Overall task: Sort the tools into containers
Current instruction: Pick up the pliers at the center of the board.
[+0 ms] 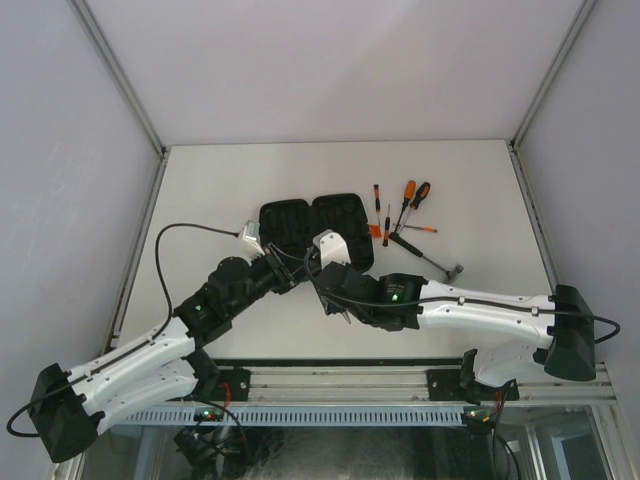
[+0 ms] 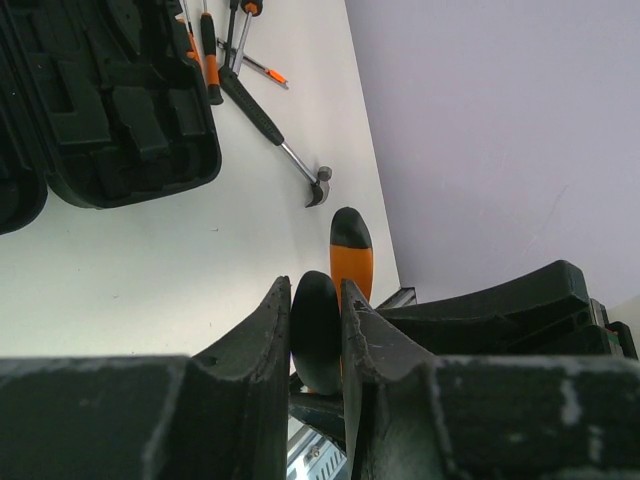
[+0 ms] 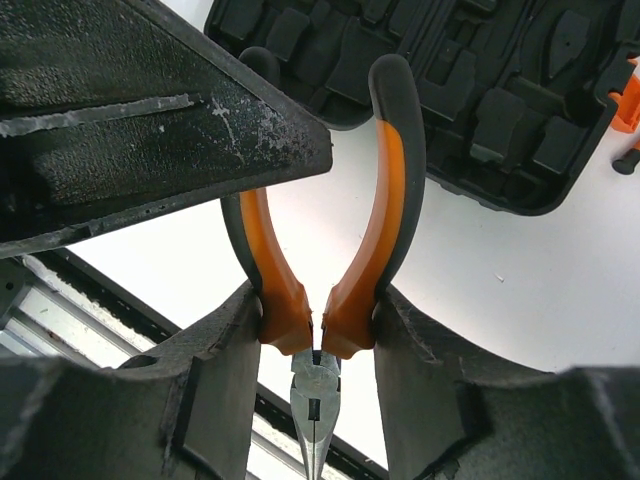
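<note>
Midway over the table point(image 1: 470, 190), just near of the open black case point(image 1: 288, 220), the orange-handled pliers point(image 3: 350, 295) hang between two robot grippers in what looks like a hand-over. The left gripper point(image 2: 315, 310) pinches the black tip of one handle between its fingers. The right gripper point(image 3: 315, 310) has its fingers pressed against both orange handles just above the pivot, with the steel nose pointing toward the near rail. To do the step well, the right fingers probably need to be seated squarely on both handles before the left fingers spread. The left should then draw straight back along its handle, since one of its fingers lies across that handle close to the right gripper's and a sideways pull could twist the tool. A grip this close to the pivot leaves the long handles free to swing, so a slow, level carry to a moulded slot seems wise. The case's near rim sits just far of the handle tips, and the pliers would likely have to rise over it rather than slide in. Far right of the case lie the screwdrivers point(image 1: 408, 197) and the hammer point(image 1: 430, 255), the hammer close beside the right arm. Bare table shows on the near side of the meeting wrists, and that is the likeliest room for the left arm to retreat into.
</note>
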`<state>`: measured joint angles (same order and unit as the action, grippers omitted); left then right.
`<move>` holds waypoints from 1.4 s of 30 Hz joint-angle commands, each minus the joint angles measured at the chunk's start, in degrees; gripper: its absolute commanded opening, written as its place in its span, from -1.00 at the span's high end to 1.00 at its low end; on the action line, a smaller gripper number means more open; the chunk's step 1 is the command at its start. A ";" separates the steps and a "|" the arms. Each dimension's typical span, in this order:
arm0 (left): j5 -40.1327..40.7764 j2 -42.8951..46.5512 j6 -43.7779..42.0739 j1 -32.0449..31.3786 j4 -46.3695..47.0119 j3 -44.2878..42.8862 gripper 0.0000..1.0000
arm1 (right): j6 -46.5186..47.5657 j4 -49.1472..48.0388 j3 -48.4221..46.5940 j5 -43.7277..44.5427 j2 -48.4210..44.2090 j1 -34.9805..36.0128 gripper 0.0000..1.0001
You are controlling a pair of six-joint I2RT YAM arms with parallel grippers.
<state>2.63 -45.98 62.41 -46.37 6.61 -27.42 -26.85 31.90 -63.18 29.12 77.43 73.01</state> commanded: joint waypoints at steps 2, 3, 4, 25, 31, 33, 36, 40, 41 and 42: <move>-0.41 1.87 0.78 -0.30 2.79 -0.44 0.50 | -1.70 -0.77 -2.48 1.08 -0.46 0.17 1.00; -0.37 1.96 0.65 -0.30 2.46 -0.45 0.41 | -2.11 -0.64 -2.48 1.02 -0.72 0.00 1.00; -0.15 2.01 0.53 -0.32 2.06 -0.43 0.30 | -2.48 -0.42 -2.48 0.86 -0.85 -0.18 1.00; 7.21 2.09 -10.11 0.43 -14.70 -6.77 -0.43 | -7.18 0.80 5.44 -4.69 -10.16 -10.19 1.00; 8.09 -0.62 -14.46 2.97 -15.55 -7.82 -0.41 | -8.96 -3.88 11.66 -10.92 -17.03 -15.57 1.00; 8.00 -1.70 -15.93 4.01 -15.24 -8.16 -0.39 | -9.37 -5.79 13.80 -14.26 -19.33 -18.13 1.00; 8.37 -3.29 -17.83 5.15 -13.92 -8.45 -0.39 | -9.86 -7.94 16.26 -17.76 -22.15 -21.71 1.00; 10.14 -6.00 -19.86 6.42 -12.64 -9.22 -0.41 | -9.70 -8.19 16.88 -19.35 -23.73 -25.42 1.00; 10.32 -6.71 -20.07 6.93 -11.92 -9.28 -0.41 | -9.74 -8.18 16.92 -19.07 -23.86 -26.14 1.00; 10.44 -7.54 -20.02 7.44 -10.93 -9.24 -0.43 | -9.79 -8.25 16.89 -18.63 -24.02 -26.89 1.00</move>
<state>10.72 -51.48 45.78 -40.60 -8.51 -33.12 -35.59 29.39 -45.41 11.94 55.11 48.47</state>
